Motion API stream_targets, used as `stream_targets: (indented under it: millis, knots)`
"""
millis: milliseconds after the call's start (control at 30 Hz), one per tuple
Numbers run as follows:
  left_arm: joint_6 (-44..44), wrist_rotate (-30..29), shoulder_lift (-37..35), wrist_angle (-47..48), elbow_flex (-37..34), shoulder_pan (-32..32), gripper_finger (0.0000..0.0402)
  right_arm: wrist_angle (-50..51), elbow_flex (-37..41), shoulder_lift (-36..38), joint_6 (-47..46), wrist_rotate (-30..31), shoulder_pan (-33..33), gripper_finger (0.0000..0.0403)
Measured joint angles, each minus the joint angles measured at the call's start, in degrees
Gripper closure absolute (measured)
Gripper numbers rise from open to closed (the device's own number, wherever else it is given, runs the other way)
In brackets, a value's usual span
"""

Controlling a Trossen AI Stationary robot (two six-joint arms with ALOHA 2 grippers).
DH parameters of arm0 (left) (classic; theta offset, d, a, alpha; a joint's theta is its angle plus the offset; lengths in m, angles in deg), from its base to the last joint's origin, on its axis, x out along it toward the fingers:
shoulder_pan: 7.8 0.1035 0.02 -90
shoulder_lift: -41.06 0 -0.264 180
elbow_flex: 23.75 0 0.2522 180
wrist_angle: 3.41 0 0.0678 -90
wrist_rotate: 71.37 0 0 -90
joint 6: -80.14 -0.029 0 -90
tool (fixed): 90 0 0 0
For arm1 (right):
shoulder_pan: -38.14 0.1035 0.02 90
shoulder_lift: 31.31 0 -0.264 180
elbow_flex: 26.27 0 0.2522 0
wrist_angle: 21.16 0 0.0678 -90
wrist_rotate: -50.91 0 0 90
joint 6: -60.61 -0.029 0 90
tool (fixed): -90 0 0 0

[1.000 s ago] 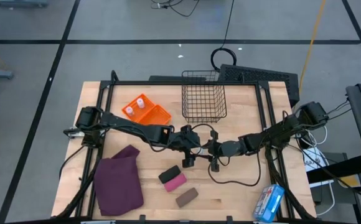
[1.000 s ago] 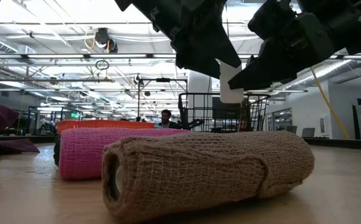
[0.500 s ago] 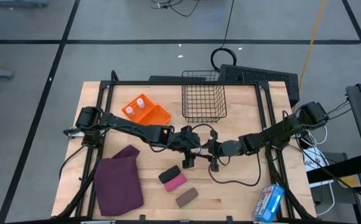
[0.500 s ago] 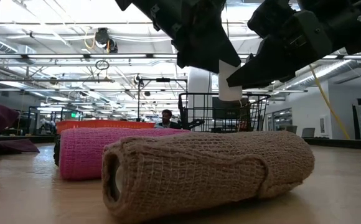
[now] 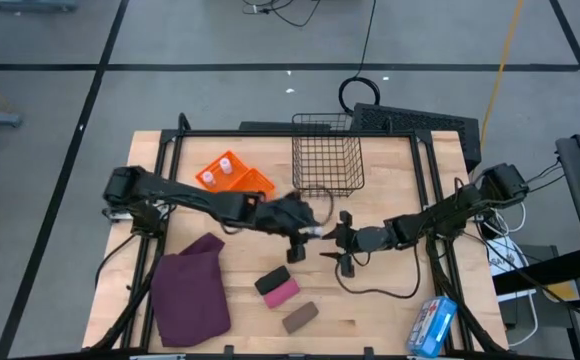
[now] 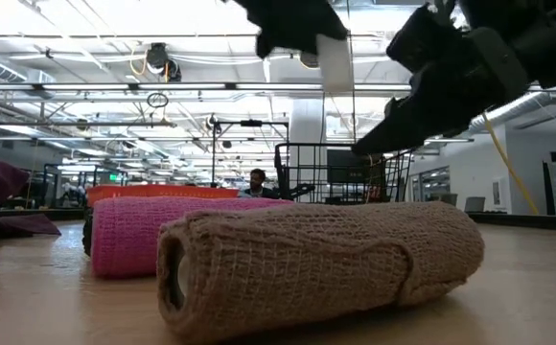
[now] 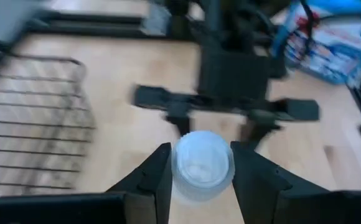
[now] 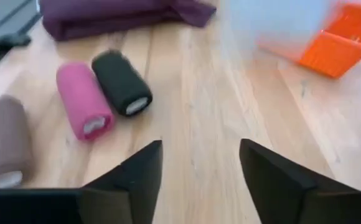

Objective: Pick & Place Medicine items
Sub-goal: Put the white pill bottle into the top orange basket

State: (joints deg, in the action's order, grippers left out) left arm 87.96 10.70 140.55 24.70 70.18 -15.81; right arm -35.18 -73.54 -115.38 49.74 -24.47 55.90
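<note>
White bottle (image 7: 201, 163) is sitting pinched between the left gripper (image 7: 198, 171) fingers, held well above the table with its pale cap facing forward; two more bottles (image 5: 217, 170) are standing in the orange tray (image 5: 250, 184), off toward the left arm's base. Right gripper (image 5: 332, 243) is hanging just ahead of the held bottle, fingers spread wide and holding nothing. Risk, as judged: the pinch is looking shallow on a smooth round body, so any swing may be twisting it loose onto the bandage rolls (image 5: 278, 288) below; the arms are also working very close, inviting a knock; wire basket (image 5: 327, 153) is standing just beyond
</note>
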Motion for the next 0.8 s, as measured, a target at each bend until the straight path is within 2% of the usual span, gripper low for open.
stream_targets:
  millis: [267, 567, 700, 800]
  knots:
    - [1.55, -11.45, -13.19, 6.42, -6.69, 1.0, 0.0268, -0.78, 1.3, 1.15, -0.42, 0.05, -0.02, 0.0158]
    - [13.36, -22.74, -32.91, 6.98, -28.12, 8.3, 0.0268, -1.11, 1.33, 1.13, -0.43, 0.12, -0.02, 0.0157]
    - [21.09, -28.26, -40.01, 6.42, -37.43, 12.98, 0.0268, -1.1, 1.33, 1.13, -0.42, 0.18, -0.03, 0.016]
    - [25.14, -30.31, -44.05, 4.5, -43.52, 16.63, 0.0268, -1.26, 1.33, 1.13, -0.41, 0.22, -0.07, 0.0164]
